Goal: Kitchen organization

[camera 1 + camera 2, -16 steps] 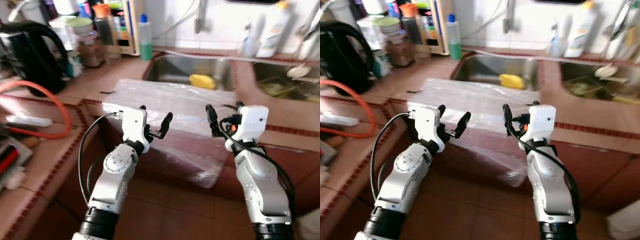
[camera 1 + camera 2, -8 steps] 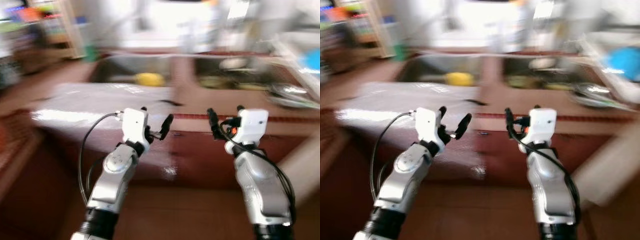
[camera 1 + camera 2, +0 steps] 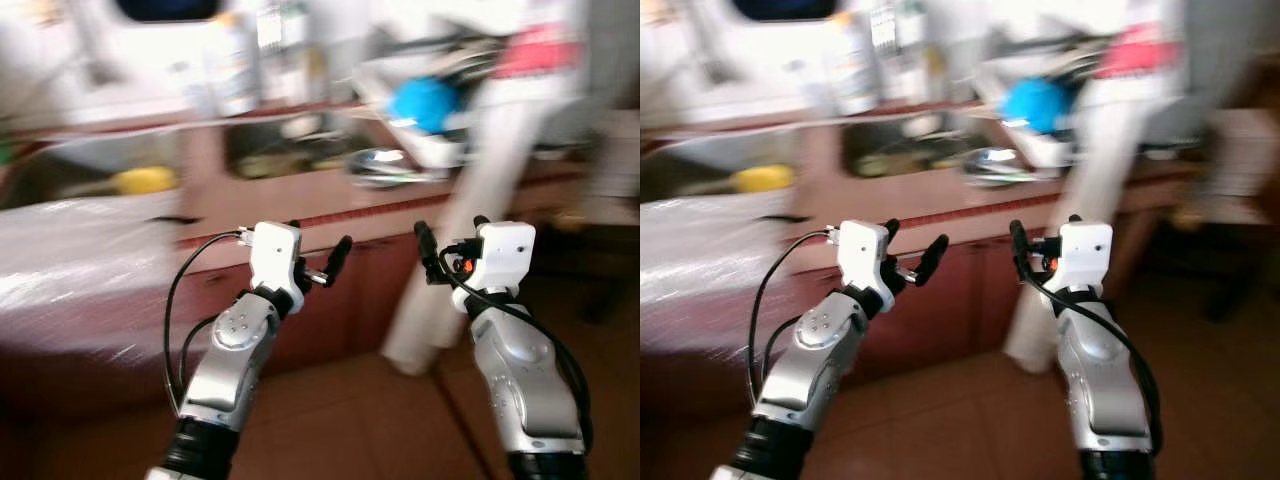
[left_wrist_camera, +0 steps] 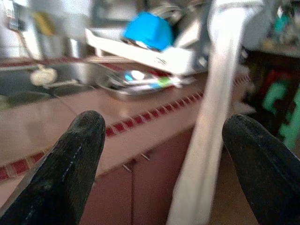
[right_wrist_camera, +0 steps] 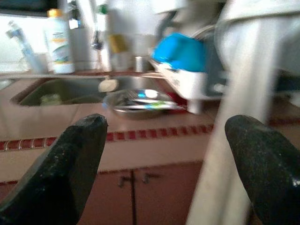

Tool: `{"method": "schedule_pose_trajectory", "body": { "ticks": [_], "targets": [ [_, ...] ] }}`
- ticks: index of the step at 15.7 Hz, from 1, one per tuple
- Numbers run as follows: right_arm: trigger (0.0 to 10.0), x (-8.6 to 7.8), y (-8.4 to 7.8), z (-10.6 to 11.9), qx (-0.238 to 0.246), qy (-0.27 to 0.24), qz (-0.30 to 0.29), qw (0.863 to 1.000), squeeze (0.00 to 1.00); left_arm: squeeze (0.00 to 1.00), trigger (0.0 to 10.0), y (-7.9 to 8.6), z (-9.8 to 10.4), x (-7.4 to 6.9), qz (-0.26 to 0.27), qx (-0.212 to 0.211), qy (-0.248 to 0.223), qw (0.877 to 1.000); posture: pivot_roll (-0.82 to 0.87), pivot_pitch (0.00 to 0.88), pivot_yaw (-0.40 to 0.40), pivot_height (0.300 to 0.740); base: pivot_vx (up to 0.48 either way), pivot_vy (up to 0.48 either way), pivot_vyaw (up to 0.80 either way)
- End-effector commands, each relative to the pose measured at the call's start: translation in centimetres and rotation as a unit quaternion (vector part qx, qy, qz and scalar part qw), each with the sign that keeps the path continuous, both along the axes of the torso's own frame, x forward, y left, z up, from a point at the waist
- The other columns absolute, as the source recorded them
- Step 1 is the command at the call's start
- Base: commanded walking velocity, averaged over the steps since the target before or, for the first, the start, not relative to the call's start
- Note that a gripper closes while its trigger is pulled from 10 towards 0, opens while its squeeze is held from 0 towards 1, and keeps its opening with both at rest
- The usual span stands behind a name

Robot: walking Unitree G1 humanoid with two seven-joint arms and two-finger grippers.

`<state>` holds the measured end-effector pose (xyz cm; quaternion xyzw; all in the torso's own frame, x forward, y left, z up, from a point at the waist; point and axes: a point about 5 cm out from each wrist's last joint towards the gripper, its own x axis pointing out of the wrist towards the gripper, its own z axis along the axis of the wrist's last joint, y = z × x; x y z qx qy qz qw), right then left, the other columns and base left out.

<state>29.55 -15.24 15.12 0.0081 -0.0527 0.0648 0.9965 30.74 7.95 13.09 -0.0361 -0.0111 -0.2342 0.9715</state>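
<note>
Your head views are blurred. Largest in front of you is the tiled counter [image 3: 300,200], reddish-brown with cabinet doors below. Two sink basins are set in it; the left sink [image 3: 90,170] holds a yellow object [image 3: 143,180], too smeared to identify. A sheet of clear plastic wrap [image 3: 60,250] lies over the counter's left part and hangs over its front edge.

A tall pale post [image 3: 470,220], possibly a rolled or leaning item, stands on the floor just beside the counter front. Behind it a white dish rack [image 4: 154,51] carries a blue bowl [image 4: 147,30]. Near the rack a metal bowl [image 5: 140,101] sits on the counter. A white bottle [image 5: 58,40] stands behind the right sink.

Your left gripper [image 3: 318,252] is raised before the cabinet, fingers spread wide, holding nothing. Your right gripper [image 3: 447,243] is level with it, equally wide apart and empty.
</note>
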Motion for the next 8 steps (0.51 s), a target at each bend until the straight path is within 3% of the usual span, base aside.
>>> {"method": "schedule_pose_trajectory", "body": {
  "ticks": [1,5,8],
  "targets": [
    [10.0,0.1,0.3,0.2,-0.004,-0.003,0.008,1.0,0.0,0.0,10.0,0.1,0.2,0.2,0.003,-0.001,-0.001,1.0,-0.09,0.0,0.076,0.74,0.0,0.0,0.0],
    [10.0,-0.2,0.2,-1.2,-0.008,0.015,0.01,1.0,0.0,0.0,10.0,0.8,-1.6,0.2,0.017,0.011,0.033,0.999,-0.09,0.0,0.077,0.74,0.0,0.0,0.0],
    [10.0,-0.6,0.0,-3.2,-0.014,0.046,0.005,0.999,0.0,0.0,10.0,2.4,-4.6,0.1,0.04,0.032,0.081,0.995,-0.09,0.0,0.08,0.74,0.0,0.0,0.0]
  ]
}}
